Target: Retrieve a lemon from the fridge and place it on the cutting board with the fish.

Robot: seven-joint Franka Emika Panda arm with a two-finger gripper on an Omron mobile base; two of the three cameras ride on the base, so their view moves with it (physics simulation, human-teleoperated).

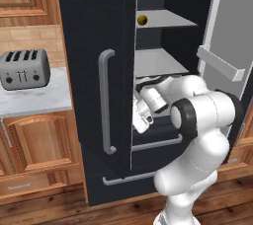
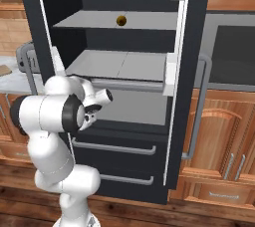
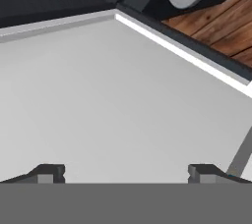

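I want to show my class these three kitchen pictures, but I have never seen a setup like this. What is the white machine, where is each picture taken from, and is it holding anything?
All three are computer-rendered views of one moment. The white machine is a robot arm on a base that can drive. Two cameras ride on that base: one looks from behind the arm's left, the other from behind its right. The third sits on the hand and looks along the gripper, whose two dark fingertips stand wide apart with nothing between them.

The arm reaches into an open black fridge, over a grey-white lower shelf. A small yellow lemon sits untouched on the higher shelf. A toaster stands on the marble counter left of the fridge.
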